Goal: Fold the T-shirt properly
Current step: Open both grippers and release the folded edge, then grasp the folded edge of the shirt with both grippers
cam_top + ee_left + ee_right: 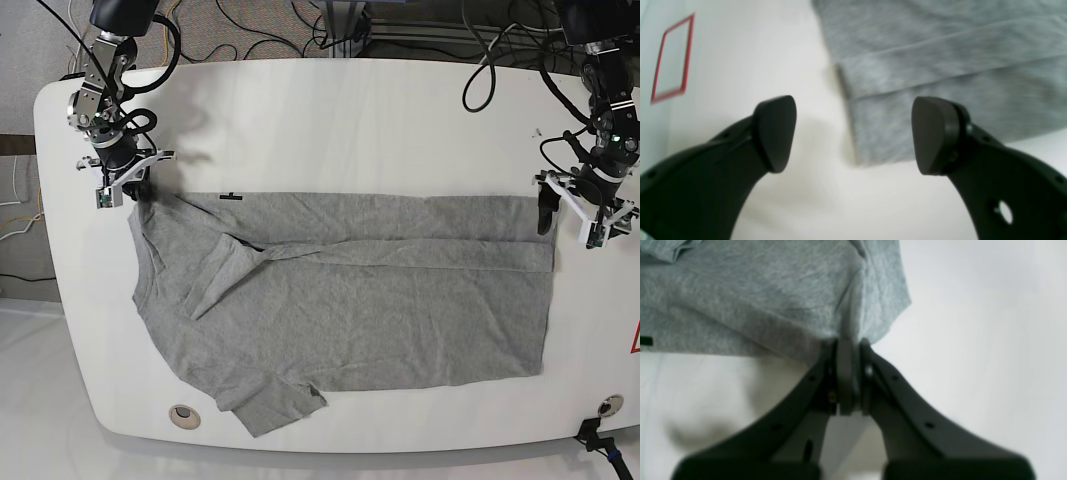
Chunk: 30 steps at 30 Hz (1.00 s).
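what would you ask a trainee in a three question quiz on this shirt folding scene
1. True or false: the left hand stands open.
2. Multiple choice: what does the right hand hold?
a) the red-outlined marking
b) the T-shirt
c) a black cable
3. Fill in the blank: the small dark neck label lies nearer the ____ hand.

Key: 1. true; 2. b; 3. right
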{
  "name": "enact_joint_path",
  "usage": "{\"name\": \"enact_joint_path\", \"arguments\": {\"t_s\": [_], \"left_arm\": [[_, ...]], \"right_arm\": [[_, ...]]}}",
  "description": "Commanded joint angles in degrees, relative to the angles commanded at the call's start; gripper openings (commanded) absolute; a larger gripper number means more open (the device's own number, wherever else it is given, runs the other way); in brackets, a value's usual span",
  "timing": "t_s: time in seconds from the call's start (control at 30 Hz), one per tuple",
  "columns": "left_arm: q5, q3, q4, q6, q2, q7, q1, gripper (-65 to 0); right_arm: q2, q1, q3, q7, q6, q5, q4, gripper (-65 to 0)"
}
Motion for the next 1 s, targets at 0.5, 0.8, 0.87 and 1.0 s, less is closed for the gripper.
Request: {"name": "enact_joint_path", "arguments": {"t_s": [0.5,0.8,0.87,1.0], "left_arm": [[-2.2,0.1,-9.1,-0.5,2.5,-0.2,-1.9,-14.1],[-2.6,0.1,-14.2,-3.1,2.7,-0.3,-5.7,-14.3],[-2.7,0.1,-14.2,-3.1,2.7,-0.3,-5.7,-17.7],[-2.6,0.1,-14.2,-3.1,2.8,-0.3,-5.7,-43.0]], "right_arm": [[-0.2,-0.1,0.0,0.0,2.46,0.0,0.0,-65.0],[0.0,-0.3,0.0,0.0,2.64,-0.1,0.0,-65.0],[-0.1,-0.3,0.0,0.0,2.64,-0.1,0.0,-65.0],[-0.3,-0.2,0.0,0.0,2.64,-0.1,0.0,-65.0]]}}
